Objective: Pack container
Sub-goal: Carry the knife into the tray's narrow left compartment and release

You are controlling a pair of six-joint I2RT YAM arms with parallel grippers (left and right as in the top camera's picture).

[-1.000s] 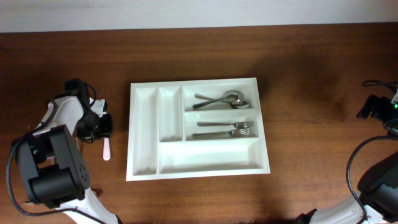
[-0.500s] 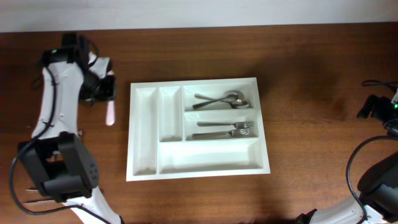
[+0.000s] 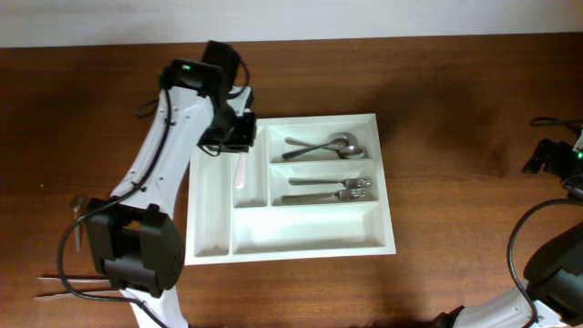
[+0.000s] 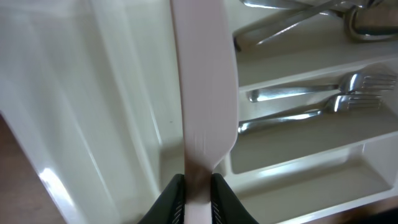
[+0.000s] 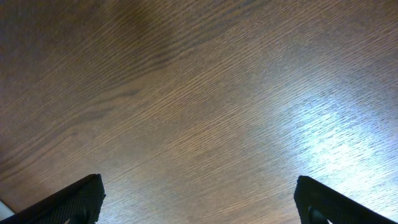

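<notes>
Jaws of left gripper [image 4: 198, 184] clamp pale pink flat plastic utensil [image 4: 204, 74]; we advise lowering it straight into second narrow slot of white rectangular plastic tray [image 3: 301, 230].

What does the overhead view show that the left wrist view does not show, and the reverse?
Only overhead: the whole container with all five compartments, the long one without cutlery, and the right arm far off at the right. Only left wrist: the left gripper closed on the middle of the pale flat utensil. Both: that utensil hanging over a narrow slot, the two forks and the spoons in their short compartments.
</notes>
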